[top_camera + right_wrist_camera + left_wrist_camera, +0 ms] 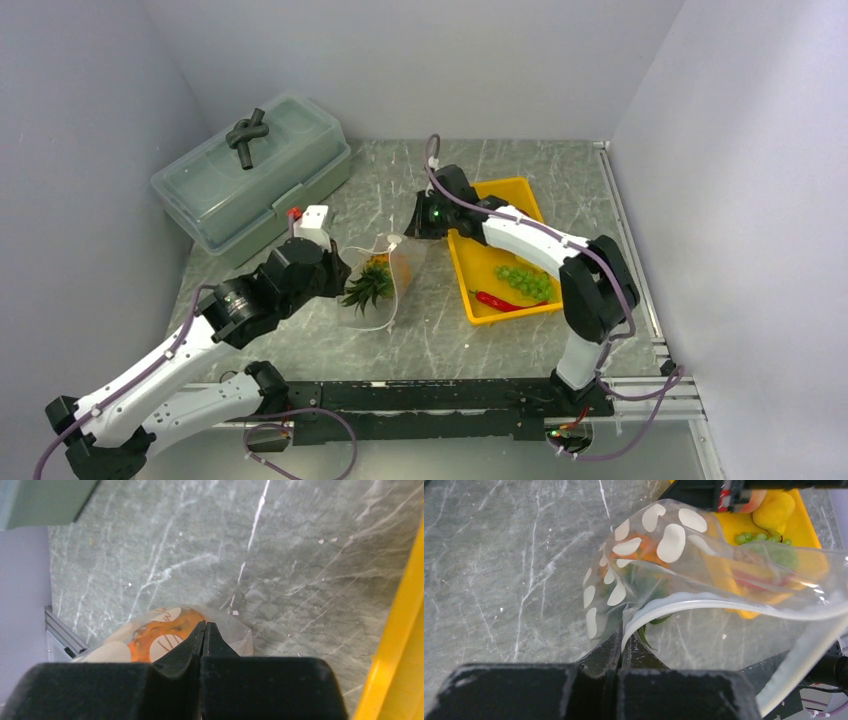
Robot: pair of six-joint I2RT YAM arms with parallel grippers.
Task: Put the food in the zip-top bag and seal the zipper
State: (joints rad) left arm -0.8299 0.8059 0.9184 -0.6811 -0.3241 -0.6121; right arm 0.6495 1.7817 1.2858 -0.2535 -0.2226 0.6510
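Note:
The zip-top bag [395, 275] hangs stretched between my two grippers, just above the table. The orange pineapple [375, 280] is inside it, its green crown at the mouth. My left gripper [340, 275] is shut on the whitish zipper [684, 602] at one end of the mouth [623, 635]. My right gripper [415, 228] is shut on the bag's far corner [205, 626]; the pineapple [150, 640] shows through the plastic. The green grapes [527, 281] and red chili [495, 300] lie in the yellow tray [510, 190]. The yellow fruit [774, 510] and peach [754, 500] are there too.
A large translucent lidded box [255, 170] stands at the back left with a dark knotted object [248, 132] on its lid. The tray lies right of the bag, close under my right arm. Walls close in the table at back and both sides.

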